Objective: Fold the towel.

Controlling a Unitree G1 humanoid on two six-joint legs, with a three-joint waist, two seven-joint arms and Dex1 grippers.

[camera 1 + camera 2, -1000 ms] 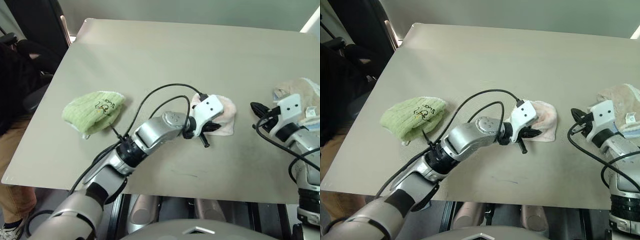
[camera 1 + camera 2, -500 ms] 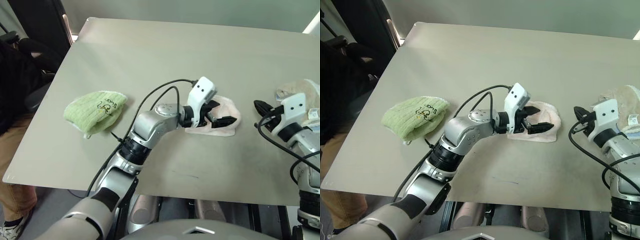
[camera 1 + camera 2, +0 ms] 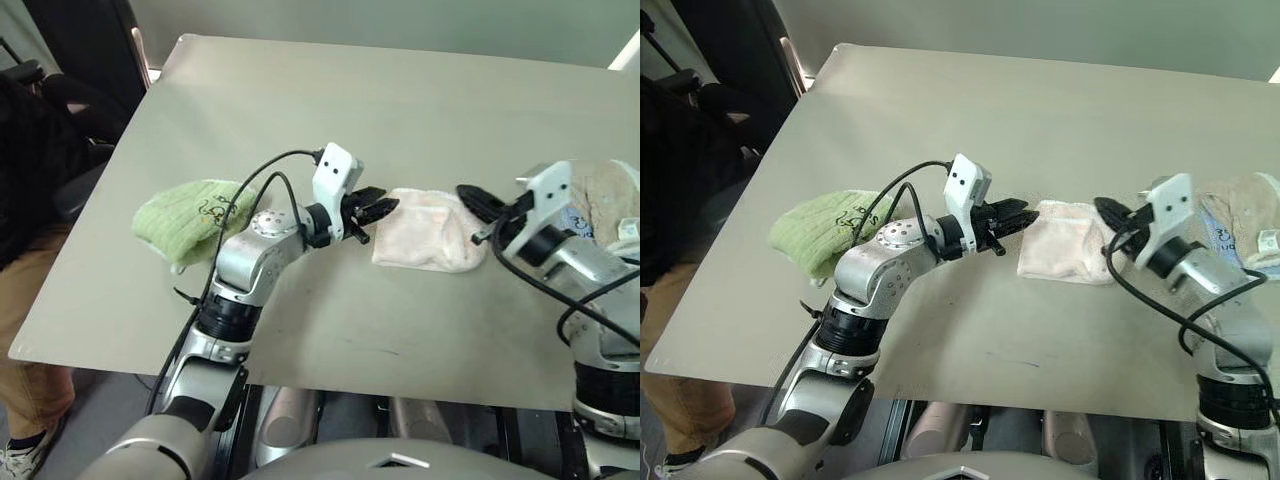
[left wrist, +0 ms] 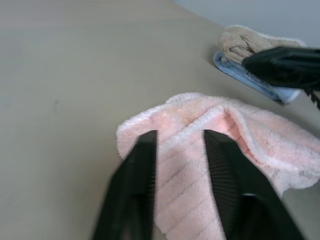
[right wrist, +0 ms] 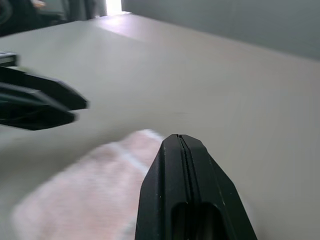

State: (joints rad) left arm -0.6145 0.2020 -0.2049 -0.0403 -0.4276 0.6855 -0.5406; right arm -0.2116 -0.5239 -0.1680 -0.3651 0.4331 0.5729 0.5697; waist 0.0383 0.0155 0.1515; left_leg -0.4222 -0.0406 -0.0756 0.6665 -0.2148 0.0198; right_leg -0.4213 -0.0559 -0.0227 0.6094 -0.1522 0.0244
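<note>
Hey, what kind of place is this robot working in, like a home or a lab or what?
Most likely a lab or test room, not a home. A bare grey table holds only small practice cloths: the pink towel, a green towel and a beige towel. A person sits at its edge.

Grey-beige surface (image 3: 300, 110). Lying on it: folded pink towel (image 3: 428, 230) near centre-right; light green towel (image 3: 190, 215) at left; beige towel (image 3: 605, 195) over blue cloth (image 4: 260, 82) at right edge.

We note looped pink terry on the towel (image 4: 210, 150) just ahead of the matt black left gripper (image 4: 177, 145); table (image 3: 300, 110) smooth, matt.
</note>
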